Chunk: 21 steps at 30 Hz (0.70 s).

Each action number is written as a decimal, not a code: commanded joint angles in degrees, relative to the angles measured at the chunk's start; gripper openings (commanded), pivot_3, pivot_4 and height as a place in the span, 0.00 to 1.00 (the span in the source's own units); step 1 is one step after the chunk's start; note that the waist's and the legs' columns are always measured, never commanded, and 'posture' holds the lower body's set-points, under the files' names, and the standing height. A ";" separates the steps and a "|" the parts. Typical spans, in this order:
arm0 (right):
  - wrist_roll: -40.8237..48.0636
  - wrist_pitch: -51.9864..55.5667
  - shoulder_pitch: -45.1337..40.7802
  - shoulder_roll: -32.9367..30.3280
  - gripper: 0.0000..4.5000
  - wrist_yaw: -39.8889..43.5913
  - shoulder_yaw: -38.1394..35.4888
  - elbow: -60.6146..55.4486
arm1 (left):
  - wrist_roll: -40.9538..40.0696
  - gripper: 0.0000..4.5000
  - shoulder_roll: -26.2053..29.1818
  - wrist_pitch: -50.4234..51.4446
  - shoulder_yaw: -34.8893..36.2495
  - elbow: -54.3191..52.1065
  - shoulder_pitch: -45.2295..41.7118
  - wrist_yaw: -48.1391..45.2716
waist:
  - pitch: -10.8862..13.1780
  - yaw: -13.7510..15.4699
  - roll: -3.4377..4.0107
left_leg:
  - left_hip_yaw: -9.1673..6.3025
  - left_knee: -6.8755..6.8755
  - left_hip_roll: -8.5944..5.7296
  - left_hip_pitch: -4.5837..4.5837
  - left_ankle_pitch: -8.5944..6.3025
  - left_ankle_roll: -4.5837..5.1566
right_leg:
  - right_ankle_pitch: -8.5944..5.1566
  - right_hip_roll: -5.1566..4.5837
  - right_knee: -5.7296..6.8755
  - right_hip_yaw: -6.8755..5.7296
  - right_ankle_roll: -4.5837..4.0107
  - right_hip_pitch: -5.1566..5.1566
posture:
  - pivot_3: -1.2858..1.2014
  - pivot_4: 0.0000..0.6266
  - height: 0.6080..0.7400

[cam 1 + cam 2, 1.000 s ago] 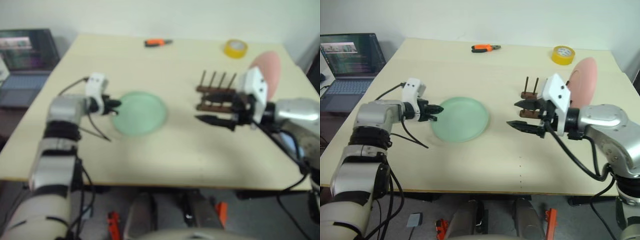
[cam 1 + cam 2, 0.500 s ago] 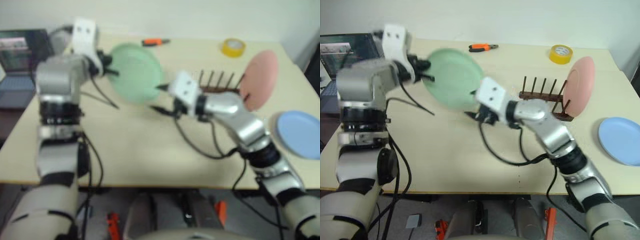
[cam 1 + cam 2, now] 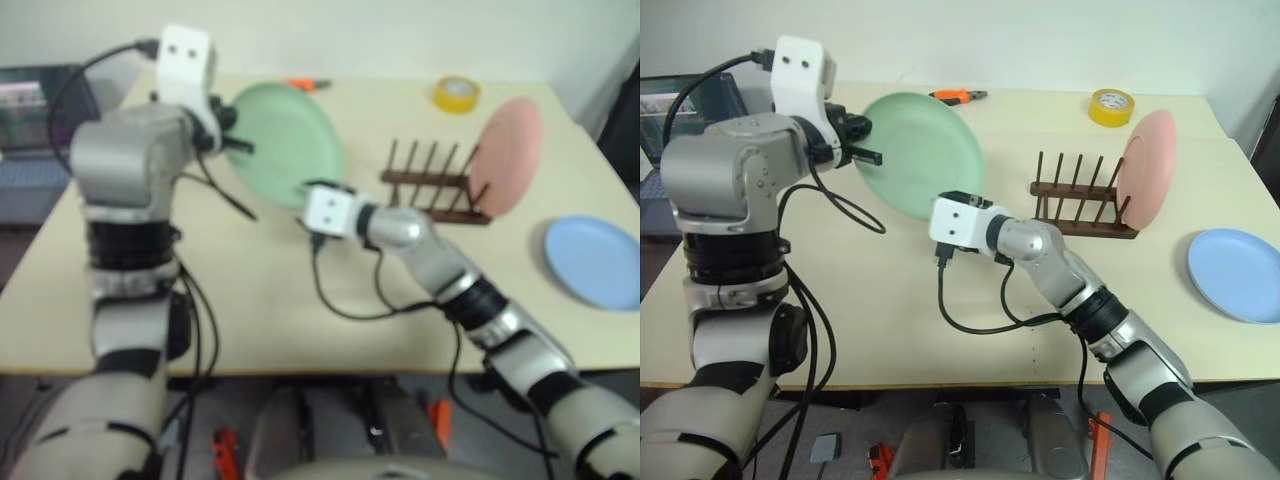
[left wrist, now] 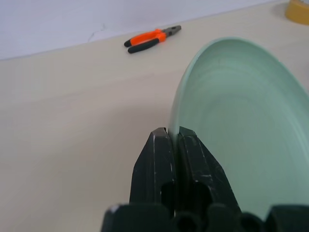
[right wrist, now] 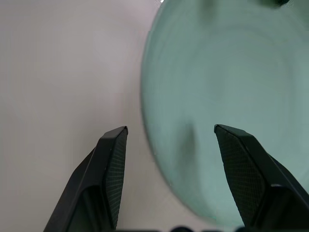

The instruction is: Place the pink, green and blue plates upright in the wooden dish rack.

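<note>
Left pincer (image 4: 174,133) clamped on green plate (image 4: 241,121); right pincer (image 5: 169,133) apart, near its rim.

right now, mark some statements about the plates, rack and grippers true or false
1. The left gripper is shut on the rim of the green plate, held up off the table. True.
2. The pink plate lies flat on the table. False: it stands upright at the end of the wooden dish rack.
3. The right gripper is open, facing the green plate. True.
4. The blue plate is in the rack. False: it lies flat on the table.
5. The orange pliers sit inside the green plate. False: they lie on the table.
</note>
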 commanded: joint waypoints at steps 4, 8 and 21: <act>-1.96 -3.76 -1.29 2.79 0.54 -0.15 -1.66 2.55 | -2.45 0.00 -0.46 4.25 2.75 -5.49 -1.55 0.16 | 0.00 0.03 0.00 | -0.04 0.02 0.02 0.02 0.03 -0.04 | -0.01 -0.02 0.09 -0.01 -0.02 0.01 | 0.52 0.24 1.00; -2.44 -4.43 -1.11 3.20 0.24 1.03 -1.80 3.20 | -2.68 0.00 0.10 4.80 2.80 -5.65 -1.39 0.75 | 0.00 0.02 0.00 | -0.03 0.05 0.02 0.03 0.03 -0.04 | 0.00 -0.04 0.09 0.01 0.00 0.01 | 0.52 0.24 1.00; -2.78 -5.99 -0.91 3.06 0.00 1.15 -4.83 3.01 | -2.48 0.12 1.64 0.50 1.04 -3.24 -0.64 0.52 | 0.00 0.10 0.00 | -0.06 0.02 0.02 0.05 0.06 -0.09 | -0.02 -0.04 0.12 0.00 -0.03 0.01 | 0.52 0.24 1.00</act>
